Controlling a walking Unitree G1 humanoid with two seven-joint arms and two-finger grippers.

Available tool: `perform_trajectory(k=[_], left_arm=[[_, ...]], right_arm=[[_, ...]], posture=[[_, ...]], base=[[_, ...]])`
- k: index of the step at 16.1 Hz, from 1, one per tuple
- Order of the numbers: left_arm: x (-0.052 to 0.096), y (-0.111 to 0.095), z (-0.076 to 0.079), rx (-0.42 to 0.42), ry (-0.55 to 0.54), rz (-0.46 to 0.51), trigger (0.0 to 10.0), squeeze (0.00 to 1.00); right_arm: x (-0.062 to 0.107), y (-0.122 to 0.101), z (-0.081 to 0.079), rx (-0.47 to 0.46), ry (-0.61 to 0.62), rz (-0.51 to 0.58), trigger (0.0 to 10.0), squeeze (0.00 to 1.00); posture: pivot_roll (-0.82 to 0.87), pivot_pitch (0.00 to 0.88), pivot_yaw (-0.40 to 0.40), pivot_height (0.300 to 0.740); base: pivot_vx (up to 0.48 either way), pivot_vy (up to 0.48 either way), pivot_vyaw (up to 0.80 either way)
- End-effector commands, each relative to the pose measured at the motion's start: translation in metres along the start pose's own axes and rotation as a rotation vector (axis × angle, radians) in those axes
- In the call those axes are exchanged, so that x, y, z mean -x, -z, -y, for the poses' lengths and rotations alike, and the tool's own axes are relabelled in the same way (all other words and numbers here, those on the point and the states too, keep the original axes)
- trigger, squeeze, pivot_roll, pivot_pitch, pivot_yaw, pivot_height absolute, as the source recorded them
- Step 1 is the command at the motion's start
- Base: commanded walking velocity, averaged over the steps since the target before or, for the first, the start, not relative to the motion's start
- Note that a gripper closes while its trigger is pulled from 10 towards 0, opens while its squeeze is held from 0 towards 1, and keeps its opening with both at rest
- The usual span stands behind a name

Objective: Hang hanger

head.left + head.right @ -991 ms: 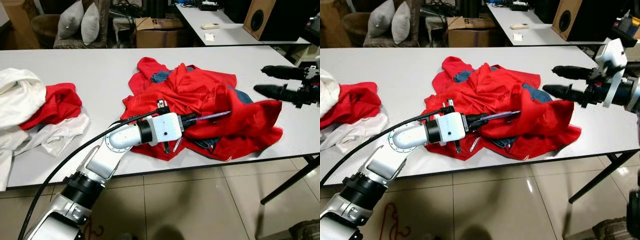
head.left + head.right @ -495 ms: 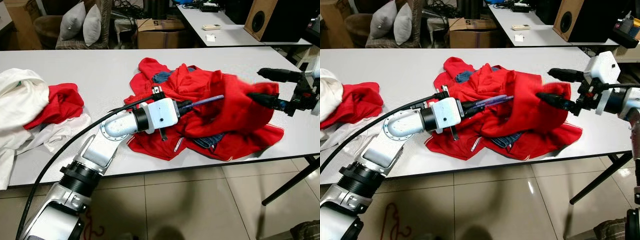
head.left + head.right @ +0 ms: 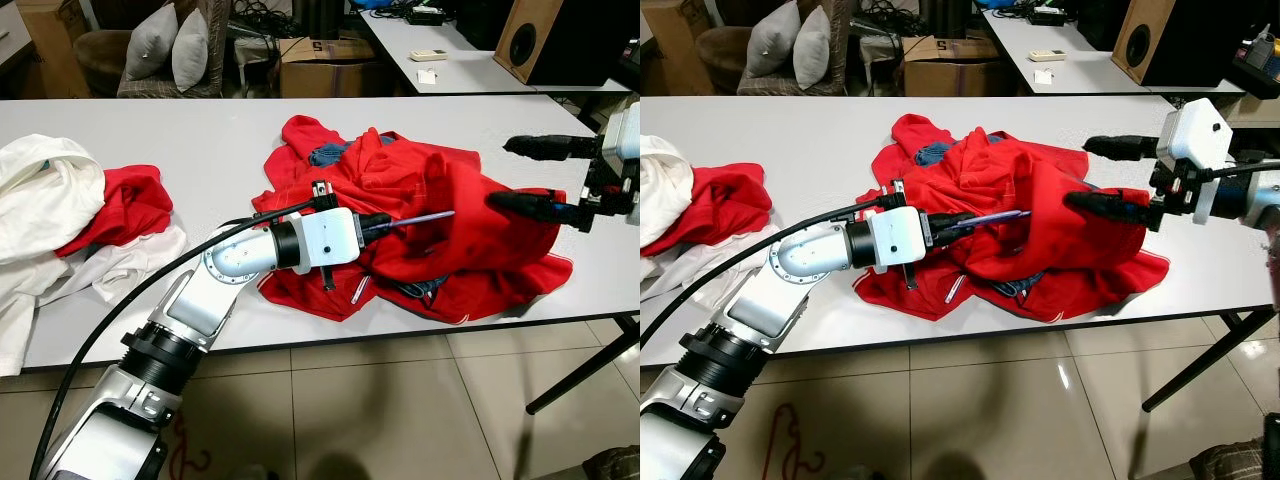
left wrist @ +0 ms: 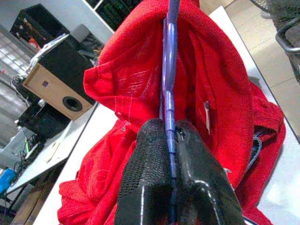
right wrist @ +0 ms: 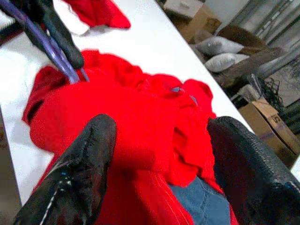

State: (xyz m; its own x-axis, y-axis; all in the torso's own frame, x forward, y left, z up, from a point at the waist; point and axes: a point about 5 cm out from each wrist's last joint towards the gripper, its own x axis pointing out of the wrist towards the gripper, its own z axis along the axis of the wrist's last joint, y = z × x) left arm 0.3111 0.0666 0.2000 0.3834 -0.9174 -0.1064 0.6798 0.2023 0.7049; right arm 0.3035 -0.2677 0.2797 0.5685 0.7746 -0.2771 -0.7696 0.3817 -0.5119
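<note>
1. Left eye view: the left gripper (image 3: pixel 372 226) lay over the red shirt (image 3: pixel 470 215) on the white table (image 3: pixel 200 130), clamped on a purple hanger (image 3: pixel 425 216) that ran into the cloth. White and red clothes (image 3: pixel 60 205) lay well apart at the left
2. Right eye view: the right gripper (image 3: pixel 1102 172) hovered at the shirt's right edge, fingers spread, grasping nothing
3. Left wrist view: both pads pinched the hanger's thin bar, red fabric draped around it
4. Right wrist view: the parted fingers (image 5: pixel 79 164) framed the shirt, with blue denim (image 5: pixel 201 197) beneath
</note>
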Motion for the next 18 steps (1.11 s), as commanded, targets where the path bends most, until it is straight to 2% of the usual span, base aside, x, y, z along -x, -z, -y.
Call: perform_trajectory(k=[1,4,6,8,11,14,18], left_arm=[[-0.001,0.001,0.002,-0.008,0.024,-0.008,10.0,0.00],[-0.001,0.003,0.006,0.000,0.036,-0.015,10.0,0.00],[-0.002,0.004,0.007,0.003,0.041,-0.019,10.0,0.00],[-0.003,0.005,0.008,0.004,0.046,-0.021,10.0,0.00],[-0.003,0.004,0.008,0.001,0.050,-0.020,10.0,0.00],[-0.004,0.002,0.008,-0.006,0.060,-0.013,10.0,0.00],[-0.004,-0.001,0.008,-0.004,0.070,-0.006,10.0,0.00]], right_arm=[[0.003,-0.011,0.004,0.074,0.001,-0.017,10.0,0.00],[0.004,-0.019,0.009,0.095,0.051,0.023,10.0,0.00],[0.007,-0.026,0.002,0.073,-0.024,0.054,10.0,0.00],[0.005,-0.020,-0.016,0.036,-0.175,-0.017,10.0,0.00],[-0.004,-0.009,-0.026,0.047,-0.218,-0.080,10.0,0.00],[-0.025,-0.007,-0.033,0.054,-0.220,-0.085,10.0,0.00],[-0.037,0.002,-0.040,0.087,-0.268,-0.142,10.0,0.00]], posture=[[-0.01,0.000,-0.003,0.740],[-0.01,0.000,-0.003,0.740],[-0.02,0.000,-0.001,0.740],[-0.02,0.000,0.000,0.740],[-0.02,0.000,0.000,0.740],[-0.02,0.001,-0.003,0.740],[-0.02,0.002,-0.005,0.740]], base=[[0.000,0.000,0.00],[0.000,0.000,0.00],[0.000,0.000,0.00],[0.000,0.000,0.00],[0.000,0.000,0.00],[0.000,0.000,0.00],[0.000,0.000,0.00]])
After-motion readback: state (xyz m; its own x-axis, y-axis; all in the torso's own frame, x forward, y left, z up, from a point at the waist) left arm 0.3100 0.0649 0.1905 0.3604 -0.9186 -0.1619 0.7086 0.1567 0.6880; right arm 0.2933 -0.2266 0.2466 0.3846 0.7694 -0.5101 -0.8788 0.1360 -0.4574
